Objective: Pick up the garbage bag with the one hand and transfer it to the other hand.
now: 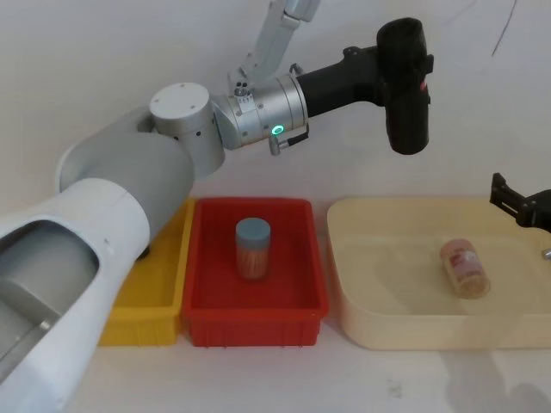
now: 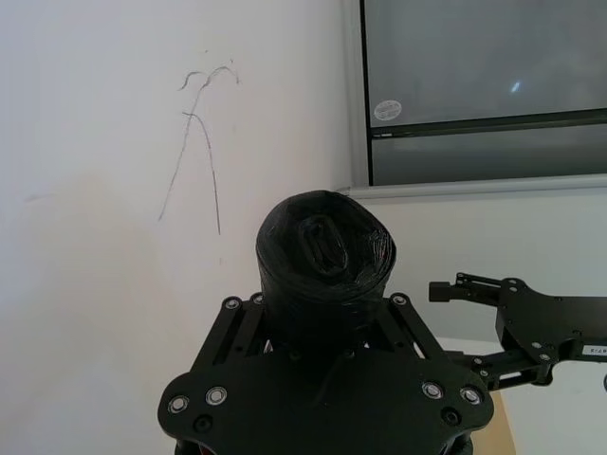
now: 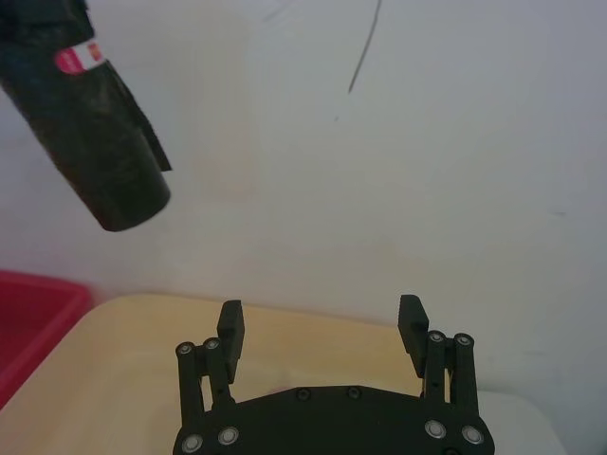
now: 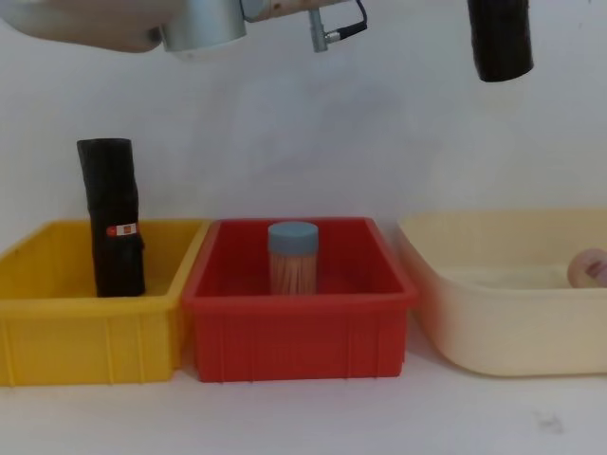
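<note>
Left gripper [image 1: 401, 64] holds the garbage bag [image 1: 408, 120] above the cream tray [image 1: 344, 225].

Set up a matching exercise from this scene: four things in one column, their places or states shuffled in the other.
1. garbage bag
2. other black roll
3. blue-lidded jar
4. right gripper

A. upright in the red bin
B. fingers open, above the cream tray
C. held aloft by the left gripper
D. standing in the yellow bin

Pairs: 1-C, 2-D, 3-A, 4-B
</note>
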Robot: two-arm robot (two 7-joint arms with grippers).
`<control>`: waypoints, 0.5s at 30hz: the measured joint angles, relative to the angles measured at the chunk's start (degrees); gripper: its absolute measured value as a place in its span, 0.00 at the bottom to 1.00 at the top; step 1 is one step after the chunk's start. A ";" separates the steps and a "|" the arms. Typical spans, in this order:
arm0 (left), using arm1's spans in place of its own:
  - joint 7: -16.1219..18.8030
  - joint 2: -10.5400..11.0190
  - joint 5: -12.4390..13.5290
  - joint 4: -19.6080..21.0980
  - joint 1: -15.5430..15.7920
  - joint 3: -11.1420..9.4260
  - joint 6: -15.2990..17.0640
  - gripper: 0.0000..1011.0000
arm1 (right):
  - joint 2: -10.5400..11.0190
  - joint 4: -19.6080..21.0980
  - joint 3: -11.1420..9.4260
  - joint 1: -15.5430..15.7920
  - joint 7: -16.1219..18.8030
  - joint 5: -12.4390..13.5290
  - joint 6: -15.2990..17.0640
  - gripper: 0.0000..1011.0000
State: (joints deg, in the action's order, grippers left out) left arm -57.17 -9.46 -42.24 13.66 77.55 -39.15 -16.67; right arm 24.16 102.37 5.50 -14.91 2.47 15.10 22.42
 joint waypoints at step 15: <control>-1.70 -1.92 -1.24 -4.94 2.20 -1.15 -1.77 0.36 | 0.43 1.20 1.50 -1.48 5.93 1.15 -2.67 0.99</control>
State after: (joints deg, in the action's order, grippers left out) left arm -58.87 -11.38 -43.48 8.73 79.75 -40.31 -18.43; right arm 24.59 103.57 7.00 -16.38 8.40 16.25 19.75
